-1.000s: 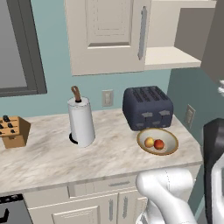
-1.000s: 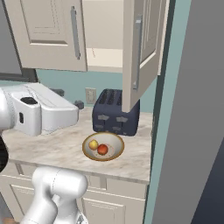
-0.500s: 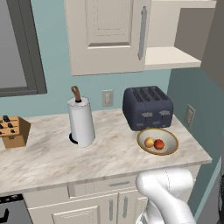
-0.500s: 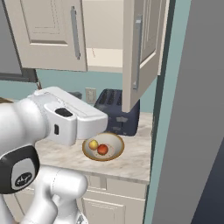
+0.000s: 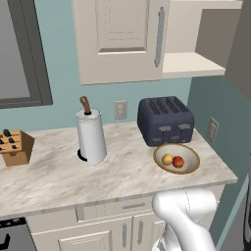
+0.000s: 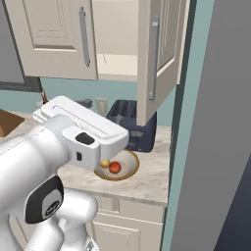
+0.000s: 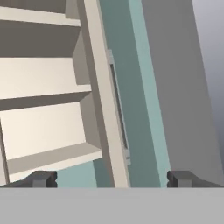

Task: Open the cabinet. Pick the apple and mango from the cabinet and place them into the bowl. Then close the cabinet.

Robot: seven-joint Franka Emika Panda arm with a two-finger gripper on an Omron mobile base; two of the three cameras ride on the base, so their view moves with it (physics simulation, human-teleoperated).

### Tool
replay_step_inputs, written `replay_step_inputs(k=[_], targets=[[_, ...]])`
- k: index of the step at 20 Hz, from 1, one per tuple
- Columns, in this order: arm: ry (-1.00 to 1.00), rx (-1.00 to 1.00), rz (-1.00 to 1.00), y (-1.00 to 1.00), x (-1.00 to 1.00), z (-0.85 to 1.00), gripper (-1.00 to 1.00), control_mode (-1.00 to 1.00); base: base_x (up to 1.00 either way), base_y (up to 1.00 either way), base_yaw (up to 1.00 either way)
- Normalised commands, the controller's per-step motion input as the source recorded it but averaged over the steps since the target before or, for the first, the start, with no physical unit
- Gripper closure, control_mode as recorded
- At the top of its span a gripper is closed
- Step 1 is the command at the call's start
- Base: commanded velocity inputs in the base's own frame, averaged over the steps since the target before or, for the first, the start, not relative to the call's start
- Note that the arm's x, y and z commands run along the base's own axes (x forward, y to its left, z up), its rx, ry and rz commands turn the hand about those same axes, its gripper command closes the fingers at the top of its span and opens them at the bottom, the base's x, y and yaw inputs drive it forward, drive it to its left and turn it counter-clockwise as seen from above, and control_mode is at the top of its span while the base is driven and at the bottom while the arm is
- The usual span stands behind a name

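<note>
The cabinet (image 5: 120, 39) has its left door shut and its right door (image 6: 159, 63) swung open, baring a shelf (image 5: 191, 63). On the counter the tan bowl (image 5: 193, 165) holds the red apple (image 5: 178, 162) and the yellow-orange mango (image 5: 167, 159); from the other side the bowl (image 6: 133, 169), apple (image 6: 114, 167) and mango (image 6: 104, 163) sit just behind my white arm (image 6: 73, 142). In the hand view my gripper (image 7: 111, 179) is open, its fingertips (image 7: 41, 178) wide apart, facing the open door's edge (image 7: 98, 87) and grey bar handle (image 7: 119, 113).
A dark blue toaster (image 5: 164, 120) stands behind the bowl. A paper towel roll (image 5: 90, 135) and a knife block (image 5: 14, 147) sit further left on the marble counter (image 5: 59, 176). A teal side wall (image 5: 215, 112) bounds the counter on the right.
My arm has swung across the right base view and now looms larger, covering part of the bowl. The fruit, bowl and cabinet doors have not moved.
</note>
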Motion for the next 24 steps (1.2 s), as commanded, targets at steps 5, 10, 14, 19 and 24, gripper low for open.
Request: replay_step_inputs(k=[5, 10, 14, 19, 24], targets=[[-0.07, 0.00, 0.01, 0.00, 0.11, 0.00, -1.00, -1.00, 0.00, 0.00, 0.00], [-0.03, 0.01, 0.05, 0.00, 0.52, 0.00, -1.00, -1.00, 0.00, 0.00, 0.00], [0.00, 0.00, 0.09, 0.00, 0.55, 0.00, -1.00, -1.00, 0.00, 0.00, 0.00], [0.03, 0.01, 0.05, -0.37, 0.09, 0.01, -1.00, -1.00, 0.00, 0.00, 0.00], [0.06, 0.08, 0.16, -0.37, 0.44, 0.00, -1.00, -1.00, 0.00, 0.00, 0.00]])
